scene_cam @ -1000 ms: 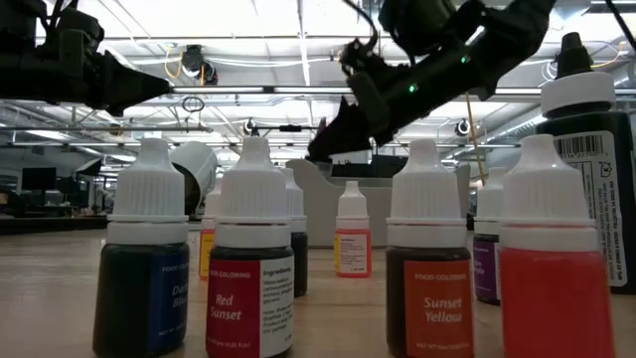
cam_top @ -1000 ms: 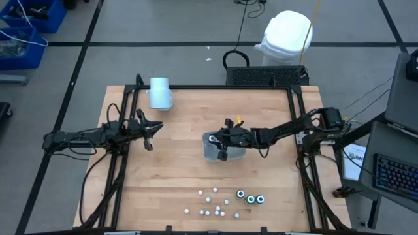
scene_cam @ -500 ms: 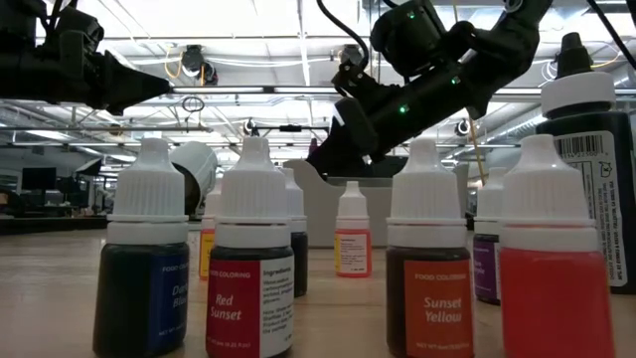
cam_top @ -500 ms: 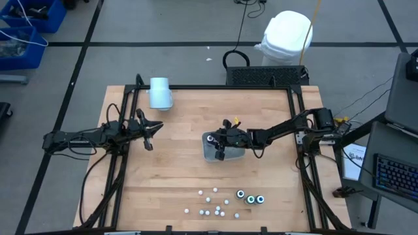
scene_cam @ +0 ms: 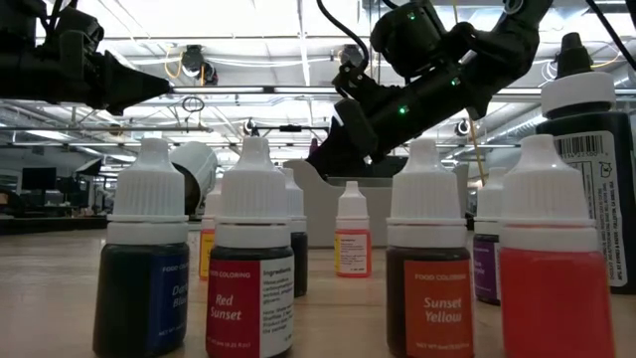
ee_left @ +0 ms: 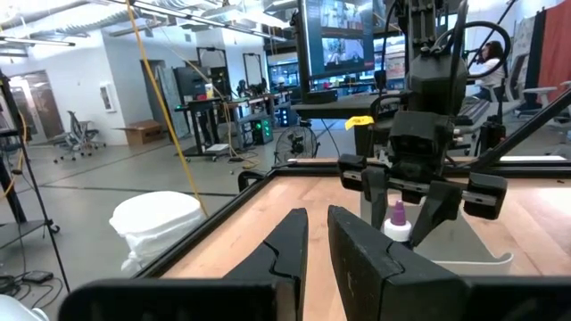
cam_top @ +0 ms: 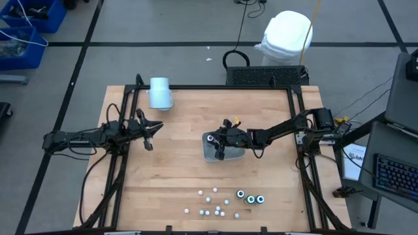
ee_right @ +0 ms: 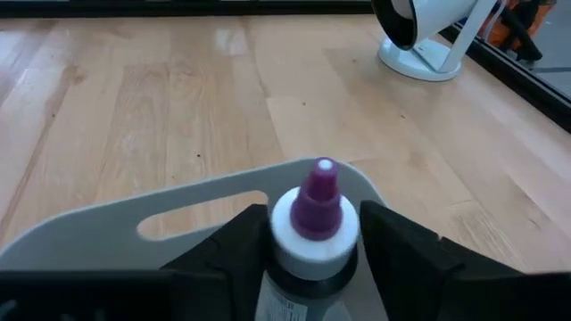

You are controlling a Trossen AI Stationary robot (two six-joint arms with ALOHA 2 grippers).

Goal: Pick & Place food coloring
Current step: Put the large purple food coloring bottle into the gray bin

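The food coloring bottles (cam_top: 222,202) stand in a loose group near the table's near edge, with the dark white-ringed ones (cam_top: 250,198) at its right. They fill the foreground of the low view (scene_cam: 253,259). My right gripper (cam_top: 212,140) reaches over the left end of the translucent tray (cam_top: 230,151) at mid-table and is opening around one bottle with a white cap and purple tip (ee_right: 314,214). The left wrist view shows that bottle too (ee_left: 396,220). My left gripper (cam_top: 157,128) hovers slightly open over the table's left part, touching nothing. My right gripper has the purple-tipped bottle between its two fingers (ee_right: 393,245), which sit beside the body just below the white cap (ee_right: 314,234). The fingers come from the side, slanting down. The bottle is upright over the tray's handle end (ee_right: 178,218); its base is hidden.
A pale blue cylinder (cam_top: 160,93) lies at the far left corner of the table. Black frame rails run along the table's left (cam_top: 114,170) and right (cam_top: 304,163) sides. Bare wood lies between the tray and the bottle group.
My right arm shifted slightly toward the table's left and sank a little over the tray's left end. It is still moving slowly, and its gripper is opening. The left arm kept still.
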